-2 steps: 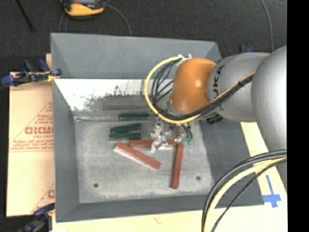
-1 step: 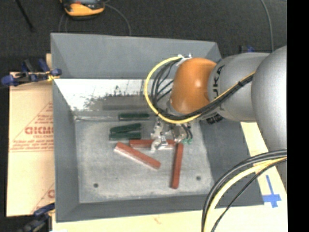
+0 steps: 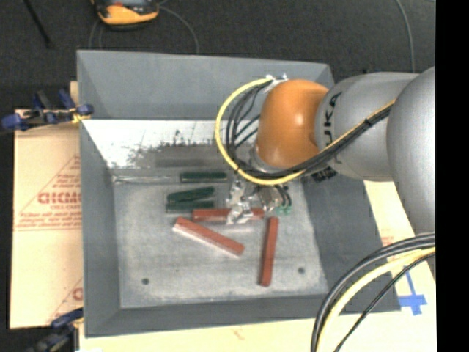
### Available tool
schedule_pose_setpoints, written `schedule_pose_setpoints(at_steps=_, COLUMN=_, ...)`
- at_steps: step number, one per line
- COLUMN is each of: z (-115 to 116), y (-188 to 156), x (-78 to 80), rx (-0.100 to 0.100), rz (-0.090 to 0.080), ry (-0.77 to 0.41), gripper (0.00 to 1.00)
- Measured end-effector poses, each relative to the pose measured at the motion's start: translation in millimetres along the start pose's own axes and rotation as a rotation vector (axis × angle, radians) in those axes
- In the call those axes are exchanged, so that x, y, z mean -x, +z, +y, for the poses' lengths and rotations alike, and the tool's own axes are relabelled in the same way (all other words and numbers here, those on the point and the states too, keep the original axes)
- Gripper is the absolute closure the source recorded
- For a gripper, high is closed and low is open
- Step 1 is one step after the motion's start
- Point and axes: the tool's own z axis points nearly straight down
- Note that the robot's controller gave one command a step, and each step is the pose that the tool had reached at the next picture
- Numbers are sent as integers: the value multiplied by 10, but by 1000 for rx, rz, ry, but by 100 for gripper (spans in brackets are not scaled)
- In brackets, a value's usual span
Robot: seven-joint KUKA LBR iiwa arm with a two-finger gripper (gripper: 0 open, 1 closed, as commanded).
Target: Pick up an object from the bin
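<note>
My gripper (image 3: 245, 205) hangs low over the middle of the bin, below the orange wrist cover, with its metal tips at the right end of a short red-brown stick (image 3: 210, 214). A longer red-brown bar (image 3: 208, 238) lies diagonally just below and to the left. Another red-brown stick (image 3: 268, 251) stands almost upright in the view to the gripper's lower right. Three dark green sticks lie to the left, two close together and one (image 3: 203, 175) further back. A small green piece (image 3: 283, 210) shows at the gripper's right.
The arm and its cables cover the bin's back right part. The bin's sloped walls surround the flat floor, with open floor along the front and left.
</note>
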Motion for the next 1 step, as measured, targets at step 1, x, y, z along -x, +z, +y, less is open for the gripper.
schedule_pose_setpoints(at_steps=1, z=78, y=-1432, x=60, rx=-1, rz=-4, ry=-63, gripper=100)
